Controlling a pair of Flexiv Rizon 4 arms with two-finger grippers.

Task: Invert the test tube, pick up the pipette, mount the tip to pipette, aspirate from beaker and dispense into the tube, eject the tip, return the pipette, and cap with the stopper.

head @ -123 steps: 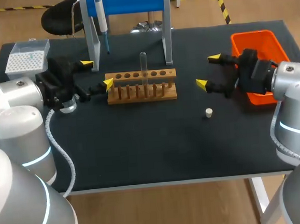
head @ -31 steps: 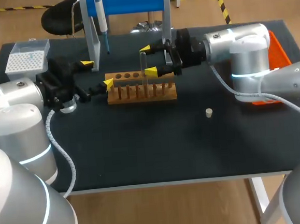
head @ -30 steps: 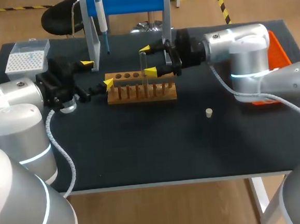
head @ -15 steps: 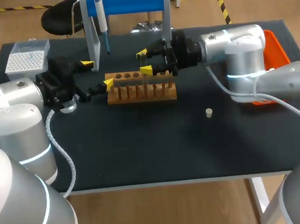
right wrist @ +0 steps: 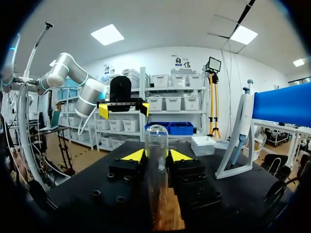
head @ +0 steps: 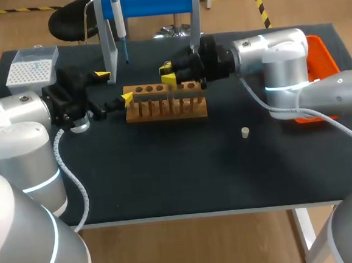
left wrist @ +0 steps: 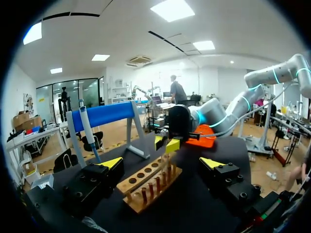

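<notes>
The right jaws pinch the upright tube (right wrist: 156, 155) from both sides, over the rack (head: 166, 108). The left jaws stand spread, the rack just ahead.

The rack (head: 166, 106) is bare, matt wood on a matt black counter (head: 167, 175). The test tube (right wrist: 156, 141) standing at the rack is clear and glossy, and the bin (head: 327, 55) right of the rack is smooth orange plastic.
</notes>
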